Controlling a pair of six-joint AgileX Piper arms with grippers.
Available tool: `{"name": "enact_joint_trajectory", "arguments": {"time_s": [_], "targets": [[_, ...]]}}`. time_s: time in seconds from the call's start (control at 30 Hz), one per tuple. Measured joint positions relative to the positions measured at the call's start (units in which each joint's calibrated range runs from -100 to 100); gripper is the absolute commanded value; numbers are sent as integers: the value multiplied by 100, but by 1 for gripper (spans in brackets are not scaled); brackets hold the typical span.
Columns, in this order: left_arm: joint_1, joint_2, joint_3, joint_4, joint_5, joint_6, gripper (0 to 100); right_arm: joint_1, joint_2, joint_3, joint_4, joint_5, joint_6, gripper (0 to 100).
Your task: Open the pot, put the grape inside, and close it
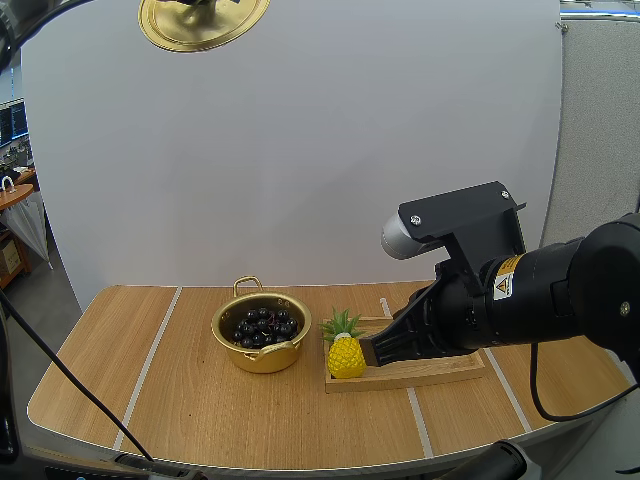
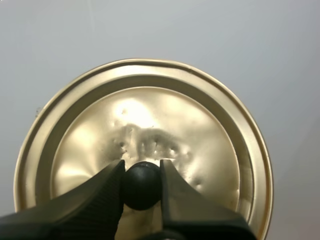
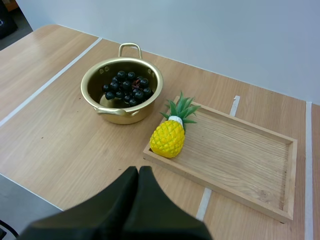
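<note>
Left gripper (image 2: pixel 141 167) is high up, at the upper left of the high frame, fingers (image 2: pixel 107 187) pinching the knob (image 2: pixel 141 190) of the lid (image 2: pixel 150 110). Right arm (image 1: pixel 540 290) comes in from the right edge and angles down-left to mid-frame. Right gripper (image 1: pixel 376 349) fingers are pressed together in one wedge, holding nothing.

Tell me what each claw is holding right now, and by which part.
The left claw pinches the gold lid by its black knob. The right claw is shut on nothing.
</note>
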Motion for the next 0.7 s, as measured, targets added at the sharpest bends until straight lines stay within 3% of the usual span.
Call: {"name": "enact_joint_trajectory", "arguments": {"time_s": [0.4, 0.7], "targets": [[0, 0, 0, 0, 80, 0, 0, 0, 0, 0, 34, 123, -87, 0], [0, 68, 14, -63, 2298, 0, 0, 0, 0, 0, 34, 123, -124, 0]]}}
